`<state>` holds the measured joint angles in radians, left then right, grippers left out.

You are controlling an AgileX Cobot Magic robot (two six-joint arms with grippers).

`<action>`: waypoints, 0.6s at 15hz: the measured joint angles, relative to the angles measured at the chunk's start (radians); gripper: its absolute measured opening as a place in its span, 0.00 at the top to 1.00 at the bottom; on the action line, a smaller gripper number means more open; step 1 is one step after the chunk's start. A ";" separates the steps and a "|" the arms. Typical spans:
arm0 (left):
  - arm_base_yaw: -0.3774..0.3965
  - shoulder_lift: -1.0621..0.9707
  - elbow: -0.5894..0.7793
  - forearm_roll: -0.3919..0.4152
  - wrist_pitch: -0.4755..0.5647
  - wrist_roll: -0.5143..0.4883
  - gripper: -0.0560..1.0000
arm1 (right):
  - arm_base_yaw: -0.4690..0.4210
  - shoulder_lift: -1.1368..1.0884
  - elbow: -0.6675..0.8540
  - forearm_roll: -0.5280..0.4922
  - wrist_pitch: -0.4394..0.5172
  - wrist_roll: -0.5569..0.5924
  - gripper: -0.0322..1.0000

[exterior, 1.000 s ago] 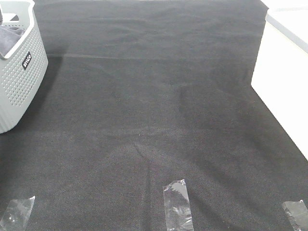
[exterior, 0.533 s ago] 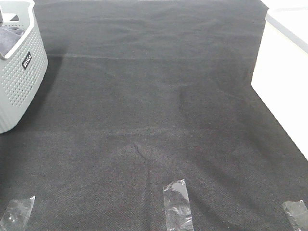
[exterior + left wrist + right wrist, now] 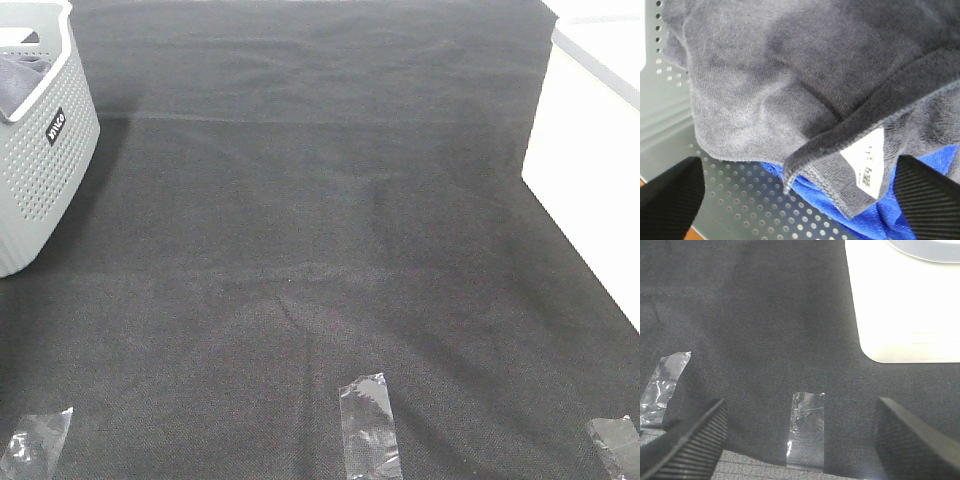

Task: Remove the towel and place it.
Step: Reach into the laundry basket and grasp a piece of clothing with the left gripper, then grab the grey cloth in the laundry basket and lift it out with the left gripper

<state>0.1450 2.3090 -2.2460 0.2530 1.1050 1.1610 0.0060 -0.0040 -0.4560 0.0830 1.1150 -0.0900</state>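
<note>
The greyish-lavender towel (image 3: 18, 80) lies bunched inside the grey perforated basket (image 3: 40, 170) at the far left of the exterior view. In the left wrist view the towel (image 3: 790, 75) fills most of the frame, with its stitched hem and a white label (image 3: 866, 162) folded over. My left gripper (image 3: 797, 167) hovers right over that hem, open, one black finger on each side and nothing pinched. My right gripper (image 3: 801, 402) is open above the black table cloth (image 3: 765, 315), holding nothing. Neither gripper shows in the exterior view.
A blue cloth (image 3: 890, 220) lies under the towel in the basket. A white block (image 3: 590, 170) stands at the right edge of the table. Three strips of clear tape (image 3: 370, 425) are stuck along the near edge of the black cloth.
A dark part of the left arm at the basket's top-left corner has slipped out of the exterior view. The towel and basket have not visibly moved.
</note>
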 joint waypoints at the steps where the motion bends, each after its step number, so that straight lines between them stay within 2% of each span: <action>1: 0.000 0.000 0.000 0.000 -0.006 0.016 0.03 | 0.000 0.000 0.000 0.000 0.000 0.000 0.21; 4: 0.000 0.014 0.000 0.000 -0.016 0.021 0.03 | 0.000 0.000 0.000 0.000 0.000 0.000 0.21; 9: 0.000 0.072 0.000 0.000 -0.089 0.024 0.03 | 0.000 0.000 0.000 0.000 0.000 0.000 0.21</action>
<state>0.1450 2.3810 -2.2460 0.2530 1.0160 1.1850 0.0060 -0.0040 -0.4560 0.0830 1.1150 -0.0900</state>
